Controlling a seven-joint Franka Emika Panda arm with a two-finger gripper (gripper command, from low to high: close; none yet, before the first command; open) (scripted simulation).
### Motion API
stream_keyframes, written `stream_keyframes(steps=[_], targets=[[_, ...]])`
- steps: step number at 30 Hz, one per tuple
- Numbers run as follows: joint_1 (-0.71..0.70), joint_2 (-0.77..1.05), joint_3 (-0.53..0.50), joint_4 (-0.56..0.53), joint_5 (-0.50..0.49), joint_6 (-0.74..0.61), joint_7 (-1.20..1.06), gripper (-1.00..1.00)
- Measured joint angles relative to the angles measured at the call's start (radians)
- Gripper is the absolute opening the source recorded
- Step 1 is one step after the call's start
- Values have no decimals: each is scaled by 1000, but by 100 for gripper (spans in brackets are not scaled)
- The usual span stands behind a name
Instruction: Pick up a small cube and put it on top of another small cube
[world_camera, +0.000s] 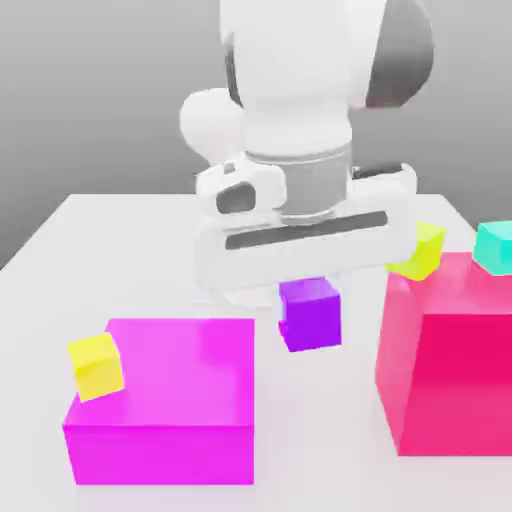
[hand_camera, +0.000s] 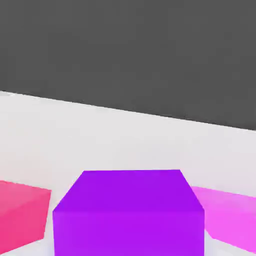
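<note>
The small purple cube hangs right under my gripper, its top tucked beneath the white hand, between the two big blocks. My gripper is shut on the cube. The hand's body hides the fingers in the exterior view. The hand view has the same purple cube very close. Other small cubes are a yellow one on the near left corner of the magenta block, a second yellow one by the pink-red block's top edge, and a cyan one on that block.
A big magenta block stands at the exterior view's left and a taller pink-red block at its right, both on the white table. In the hand view the pink-red block and magenta block flank the cube.
</note>
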Motion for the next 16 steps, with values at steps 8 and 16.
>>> stream_keyframes(steps=[8,16], targets=[[191,-299,112,-73,-21,-237,-224,-100],[220,-294,147,-192,-14,-116,-254,100]])
